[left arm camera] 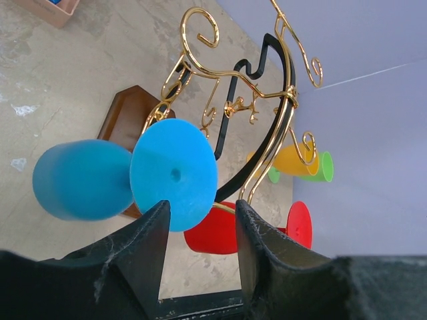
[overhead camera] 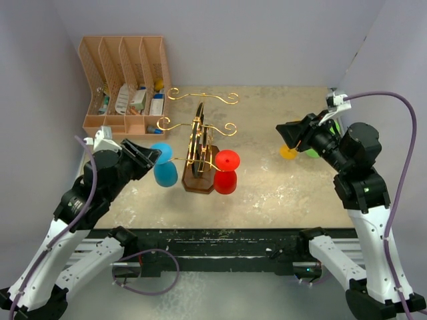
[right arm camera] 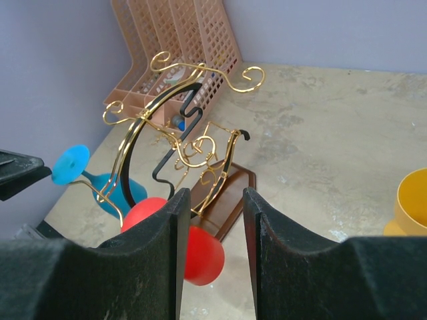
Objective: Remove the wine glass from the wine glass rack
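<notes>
Behind right pincer, yellow cup & green cup mostly hidden.

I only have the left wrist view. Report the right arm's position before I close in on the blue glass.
Observer: The right gripper hangs over the right side of the table, well apart from the wine glass rack and facing it.
Operator: Give me its jaws.
Observer: Open, with nothing between them. Its own camera looks at the rack past the red glass.
Operator: Now tell me what sits near it.
Observer: A yellow cup and a green cup stand on the table close by that gripper.
</notes>
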### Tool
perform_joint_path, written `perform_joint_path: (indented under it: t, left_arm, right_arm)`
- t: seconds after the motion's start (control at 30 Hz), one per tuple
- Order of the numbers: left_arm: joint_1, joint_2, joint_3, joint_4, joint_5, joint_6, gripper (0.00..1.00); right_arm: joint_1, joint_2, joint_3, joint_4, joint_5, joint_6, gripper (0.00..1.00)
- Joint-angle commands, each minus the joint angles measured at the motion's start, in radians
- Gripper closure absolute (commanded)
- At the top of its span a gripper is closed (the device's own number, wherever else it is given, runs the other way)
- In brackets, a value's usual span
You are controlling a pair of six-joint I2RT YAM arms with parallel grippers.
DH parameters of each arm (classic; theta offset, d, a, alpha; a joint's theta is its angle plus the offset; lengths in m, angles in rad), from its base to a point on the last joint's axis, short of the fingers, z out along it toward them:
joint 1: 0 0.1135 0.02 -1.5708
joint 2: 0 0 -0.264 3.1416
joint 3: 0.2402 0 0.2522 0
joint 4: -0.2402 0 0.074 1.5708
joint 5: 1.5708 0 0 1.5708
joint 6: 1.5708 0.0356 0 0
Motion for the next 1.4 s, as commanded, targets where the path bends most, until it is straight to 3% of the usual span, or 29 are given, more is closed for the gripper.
perform_joint_path:
  t: [0.0,0.23,0.5,1.37]
  left_arm:
    - [-0.002,-0.028,0.04,-0.004,-0.005,0.012,0.53]
    - [-0.002,-0.059,0.052,-0.11,-0.087,0.03,0.54]
    - [-0.002,-0.059,-0.024,-0.034,-0.056,0.002,0.54]
    - [-0.002,-0.007,-0.045,0.062,-0.039,-0.004,0.55]
  right_arm:
    - [0.002,-0.014,0.0,0.039,-0.01,-0.01,0.6]
    - [0.003,-0.013,-0.015,0.051,-0.019,-0.004,0.6]
    - [0.002,-0.013,-0.014,0.046,-0.015,-0.009,0.6]
    - [0.004,-0.009,-0.04,0.063,-0.023,-0.008,0.6]
